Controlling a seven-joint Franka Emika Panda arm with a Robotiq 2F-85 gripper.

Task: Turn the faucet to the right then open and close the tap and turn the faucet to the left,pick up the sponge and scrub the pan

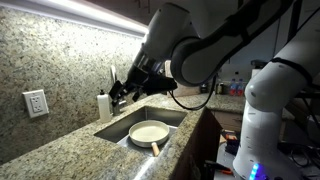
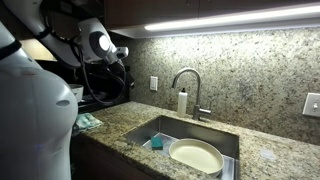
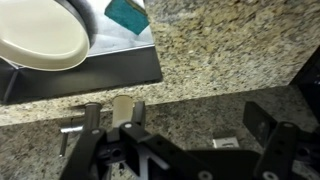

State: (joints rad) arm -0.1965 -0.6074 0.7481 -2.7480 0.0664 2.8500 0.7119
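Observation:
The silver gooseneck faucet point(image 2: 186, 80) stands behind the sink, its spout turned sideways toward the soap bottle. The cream-white pan point(image 2: 196, 156) lies in the sink in both exterior views point(image 1: 149, 131), and its tan handle point(image 1: 155, 148) points to the front edge. The teal sponge point(image 2: 156, 143) lies in the sink beside the pan and also shows in the wrist view point(image 3: 127, 12). My gripper point(image 3: 178, 125) is open and empty, in the air over the counter and apart from the faucet. It shows dark near the white bottle in an exterior view point(image 1: 122, 90).
A white soap bottle point(image 2: 182, 102) stands next to the faucet. The steel sink point(image 2: 160, 127) is set into the speckled granite counter point(image 2: 120, 118). Wall outlets point(image 1: 36, 103) sit on the granite backsplash. A folded cloth point(image 2: 88, 121) lies at the counter's end.

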